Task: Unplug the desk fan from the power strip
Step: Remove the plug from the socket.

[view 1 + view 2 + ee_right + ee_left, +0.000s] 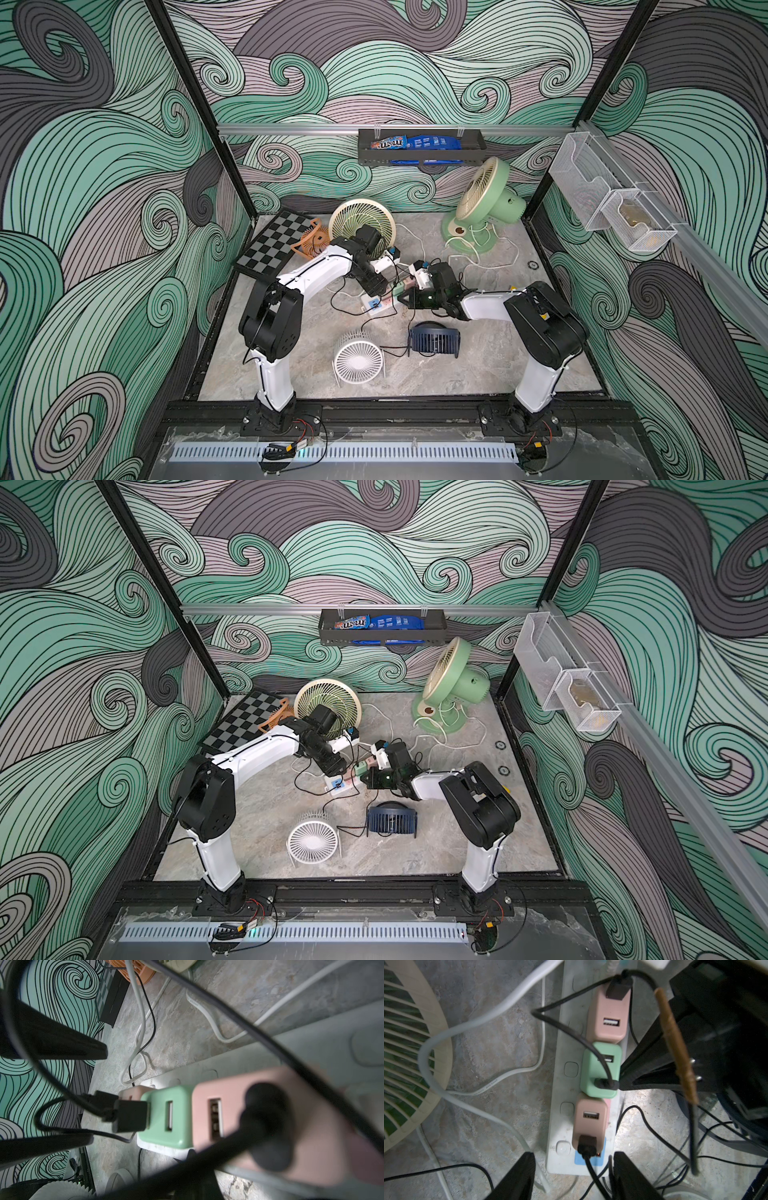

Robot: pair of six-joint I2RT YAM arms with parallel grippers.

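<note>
The white power strip lies mid-table with a pink adapter, a green adapter and another pink one plugged in, each with a black USB cable. Several desk fans stand around; which cable belongs to which I cannot tell. My left gripper hangs open over the strip's near end, its fingers astride the strip and the near pink adapter's black plug, touching neither. My right gripper is open, its tip against the strip's side by the green adapter.
A cream fan and orange mini fan stand behind the left arm, a green fan at the back right, a white fan and navy fan in front. Chessboard at left. White and black cords loop around the strip.
</note>
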